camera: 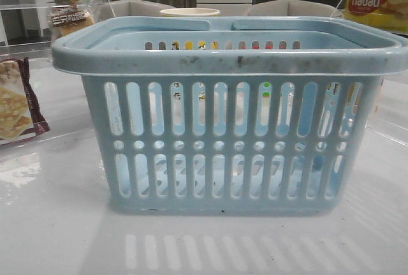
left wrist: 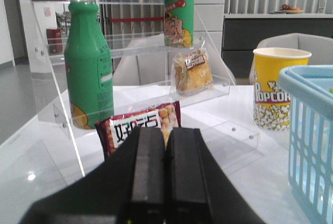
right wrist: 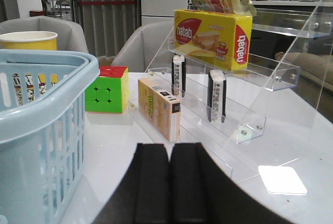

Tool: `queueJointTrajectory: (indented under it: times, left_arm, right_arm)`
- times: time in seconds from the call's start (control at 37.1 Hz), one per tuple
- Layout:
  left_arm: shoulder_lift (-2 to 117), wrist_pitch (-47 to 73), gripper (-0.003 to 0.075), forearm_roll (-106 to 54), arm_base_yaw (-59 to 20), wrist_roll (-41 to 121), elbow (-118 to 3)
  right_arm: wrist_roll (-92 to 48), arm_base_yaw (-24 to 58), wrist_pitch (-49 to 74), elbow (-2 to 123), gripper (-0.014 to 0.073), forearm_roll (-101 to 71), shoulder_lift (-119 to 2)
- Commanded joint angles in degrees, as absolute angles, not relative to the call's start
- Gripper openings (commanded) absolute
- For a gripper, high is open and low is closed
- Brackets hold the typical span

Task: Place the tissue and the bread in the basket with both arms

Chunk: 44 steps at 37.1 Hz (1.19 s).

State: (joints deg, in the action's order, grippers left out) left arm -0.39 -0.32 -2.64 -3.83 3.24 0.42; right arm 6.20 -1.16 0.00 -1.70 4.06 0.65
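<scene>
Beyond the left gripper (left wrist: 166, 182) (jaws pressed together, empty), the golden-brown bread in clear plastic (left wrist: 193, 72) sits on a clear acrylic shelf (left wrist: 156, 44), left of the light-blue slotted plastic basket (left wrist: 307, 146); the right gripper (right wrist: 169, 187) is likewise closed.

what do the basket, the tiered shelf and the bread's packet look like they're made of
Basket: moulded light-blue plastic, matte, with slotted walls and a dark-scuffed rim.
Tiered shelf: clear acrylic, it seems; see-through panels with glossy edges and small fasteners.
Bread packet: thin clear plastic film, crinkled and shiny, the golden-brown bread visible through it.
</scene>
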Motion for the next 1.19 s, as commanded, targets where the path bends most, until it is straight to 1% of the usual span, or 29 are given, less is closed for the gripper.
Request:
queueJointTrajectory:
  times: [0.0, 0.11, 0.24, 0.43, 0.51, 0.62, 0.7, 0.76, 1.0, 1.16]
  left_arm:
    - [-1.3, -7.9, 0.0091, -3.0, -4.2, 3.1, -0.1]
    - [-1.3, -8.0, 0.0091, -3.0, -4.2, 3.1, -2.5]
    - [-1.1, -5.1, 0.0091, -3.0, -4.2, 3.1, -8.9]
    - [2.5, 5.4, 0.0091, -3.0, -4.2, 3.1, -20.8]
    - [5.5, 8.9, 0.0091, -3.0, -4.2, 3.1, -26.1]
    - [13.2, 19.0, 0.0091, -3.0, -4.2, 3.1, -35.8]
    - [17.9, 26.5, 0.0091, -3.0, -4.2, 3.1, -40.0]
    - [19.7, 29.3, 0.0091, -3.0, -4.2, 3.1, -40.9]
    - [26.7, 38.9, 0.0091, -3.0, -4.2, 3.1, -40.7]
    - [30.1, 39.8, 0.0091, -3.0, -4.2, 3.1, -40.5]
  right_arm:
    - [6.1, -1.5, -7.1, -1.6, 0.0029, 4.3, 1.6]
    - [6.1, -1.3, -6.2, 0.6, 0.0029, 4.3, 1.6]
    - [6.1, -1.3, -1.4, 7.0, 0.0029, 4.3, 1.6]
    - [6.1, -1.3, 8.5, 19.0, 0.0029, 4.3, -1.3]
    - [6.1, -1.3, 12.5, 25.2, 0.0029, 4.3, -4.6]
    - [6.1, -1.3, 21.2, 34.2, 0.0029, 4.3, -11.7]
    - [6.1, -1.3, 27.7, 39.0, 0.0029, 4.3, -16.5]
    - [6.1, -1.3, 31.0, 40.1, 0.0029, 4.3, -18.7]
    - [6.1, -1.3, 39.2, 39.8, 0.0029, 4.3, -26.7]
    - [6.1, -1.3, 40.6, 37.6, 0.0029, 4.3, -31.3]
